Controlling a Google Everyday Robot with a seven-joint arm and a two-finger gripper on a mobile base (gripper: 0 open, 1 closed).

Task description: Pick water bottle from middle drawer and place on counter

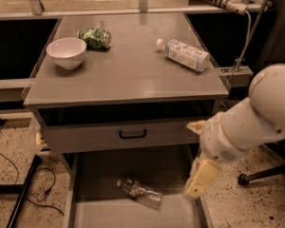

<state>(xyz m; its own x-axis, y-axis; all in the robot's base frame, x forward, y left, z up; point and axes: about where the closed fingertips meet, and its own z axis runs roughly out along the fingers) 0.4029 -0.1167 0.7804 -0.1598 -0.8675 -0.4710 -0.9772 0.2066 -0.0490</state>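
The water bottle [140, 192], small and clear with a dark label band, lies on its side on the floor of the open middle drawer [97, 213]. The drawer is pulled out below the cabinet. The counter [133, 75] is the grey top above it. My white arm reaches in from the right. My gripper [194, 188] hangs at its cream-coloured lower end over the drawer's right side. It is to the right of the bottle and apart from it.
On the counter stand a white bowl [66, 52], a green can [96, 38] and a larger white-labelled bottle [185, 55] lying on its side. A drawer front with a black handle [133, 134] sits above the open drawer. Cables lie on the floor at the left.
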